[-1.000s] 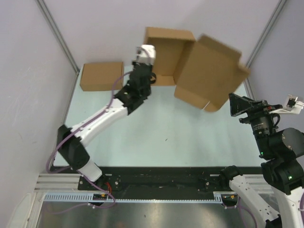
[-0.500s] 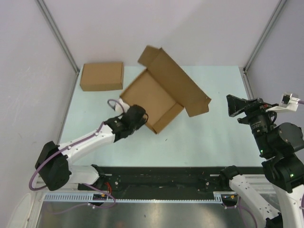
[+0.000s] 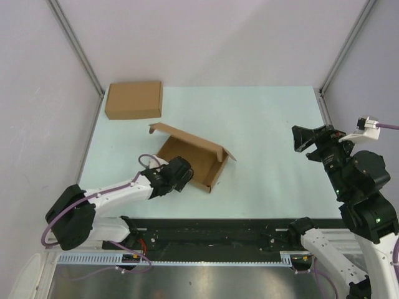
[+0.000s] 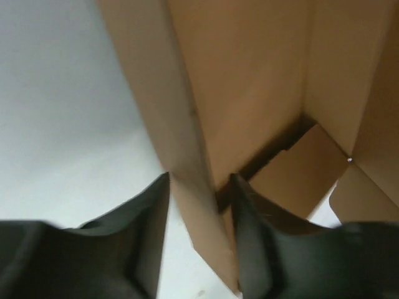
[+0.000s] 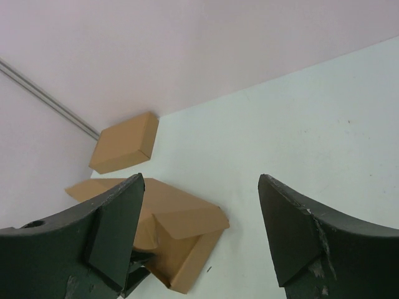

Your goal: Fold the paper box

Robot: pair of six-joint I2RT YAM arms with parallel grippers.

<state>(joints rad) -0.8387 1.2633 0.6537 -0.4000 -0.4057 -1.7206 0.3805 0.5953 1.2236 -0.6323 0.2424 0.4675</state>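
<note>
The paper box [image 3: 194,154] lies on the table just left of centre, an open tray with its lid flap raised over the far side. In the left wrist view its near side wall [image 4: 187,156] stands between the fingers of my left gripper [image 4: 199,187]. The jaws are open around that wall, and bare table shows between the left finger [image 4: 146,230] and the cardboard. From above, the left gripper [image 3: 181,173] sits at the box's near left corner. My right gripper [image 3: 299,138] hangs open at the right side, well apart from the box [image 5: 181,215], with nothing between its fingers [image 5: 118,230].
A second, closed flat cardboard box [image 3: 133,99] lies at the back left corner, also seen from the right wrist [image 5: 124,142]. Pale walls with metal posts [image 3: 75,43] enclose the table. The arm bases and a black rail [image 3: 206,233] run along the near edge.
The box came down from high at the back to the table left of centre, its lid folding over. My left arm drew back toward me and its jaws opened. The right arm shifted slightly.
</note>
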